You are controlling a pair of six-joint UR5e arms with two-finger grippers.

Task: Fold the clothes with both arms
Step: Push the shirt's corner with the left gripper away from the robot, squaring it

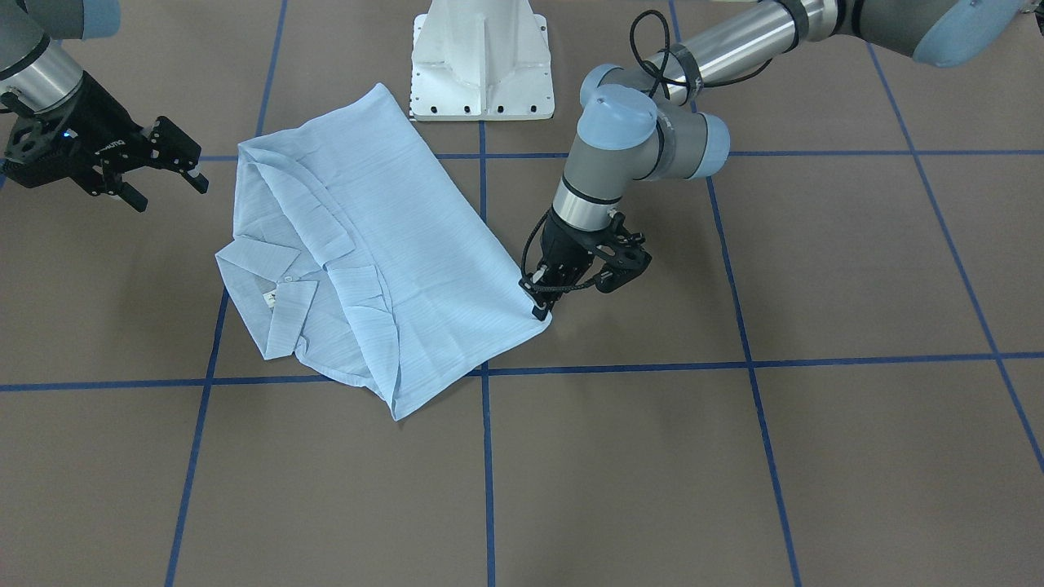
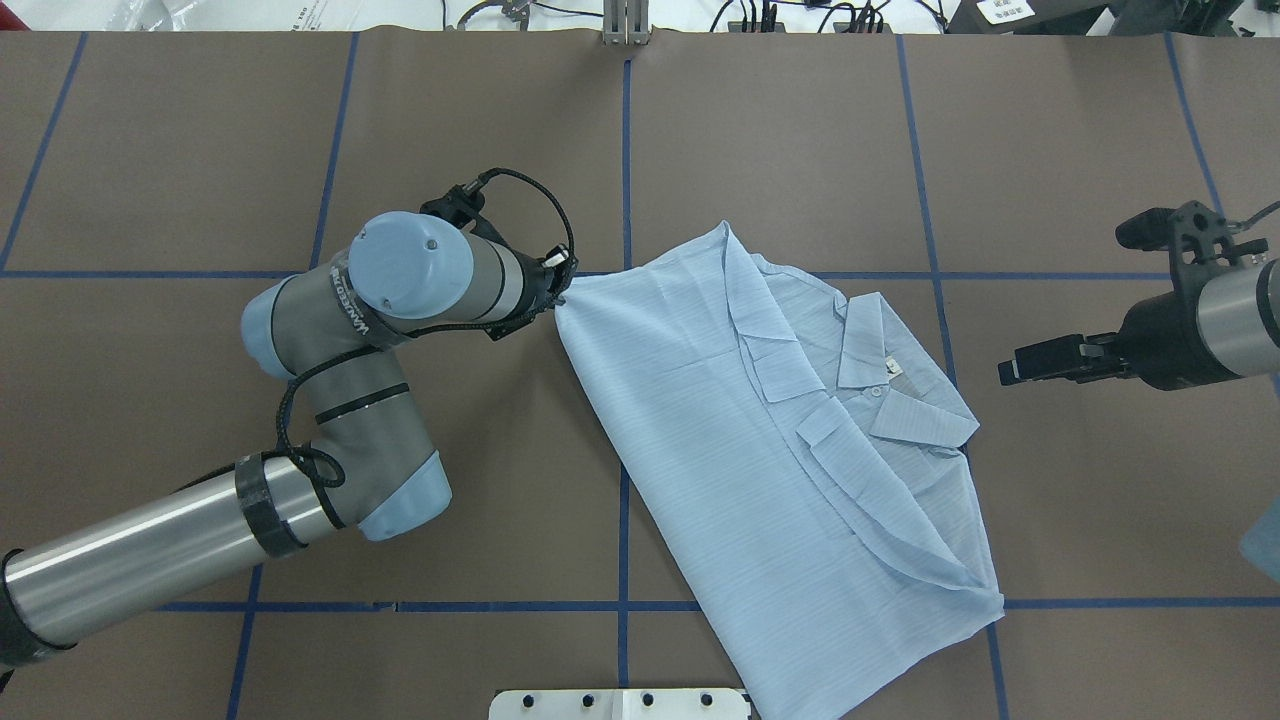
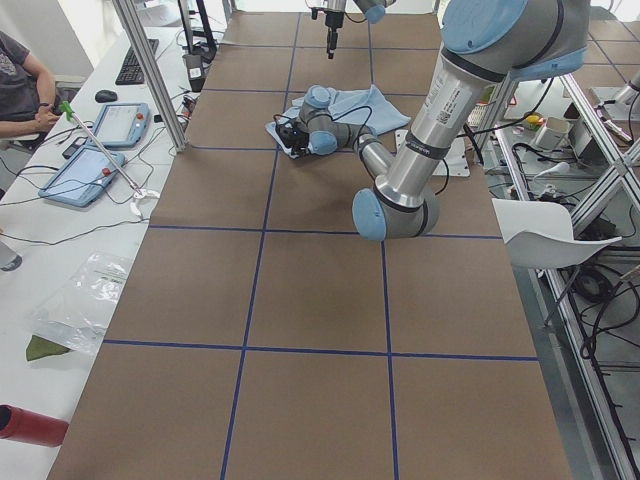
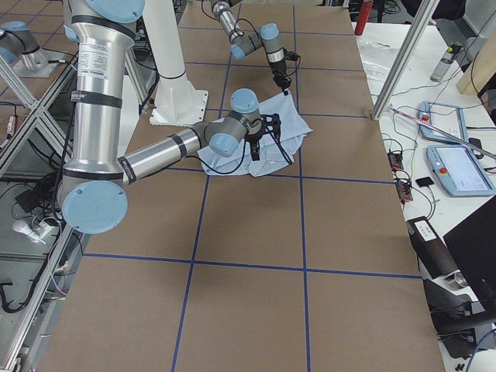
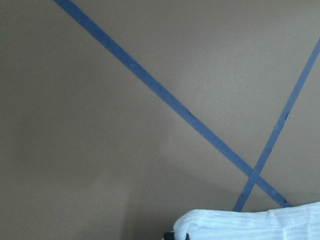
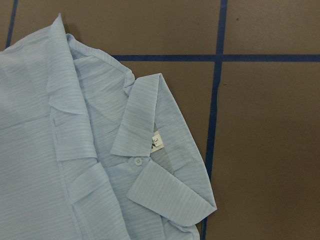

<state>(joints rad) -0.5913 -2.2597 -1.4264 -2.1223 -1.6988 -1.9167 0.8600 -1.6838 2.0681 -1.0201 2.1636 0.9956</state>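
The light blue striped shirt [image 2: 700, 420] lies partly folded on the brown table, collar [image 2: 900, 400] toward my right side. It also shows in the front view [image 1: 408, 236] and in the right wrist view [image 6: 75, 150], with collar, button and label. My left gripper [image 2: 556, 292] is shut on the shirt's far hem corner, low at the table; in the front view [image 1: 541, 308] it pinches the corner's tip. The left wrist view shows only a strip of cloth [image 5: 260, 222]. My right gripper [image 2: 1078, 300] is open and empty, hovering beside the collar end, apart from the cloth [image 1: 167, 186].
The white pedestal base [image 1: 481, 65] stands at the robot's edge, just behind the shirt. Blue tape lines [image 2: 625, 180] grid the brown table. A side bench with tablets [image 3: 95, 150] and a seated person [image 3: 20, 80] lies beyond the far edge.
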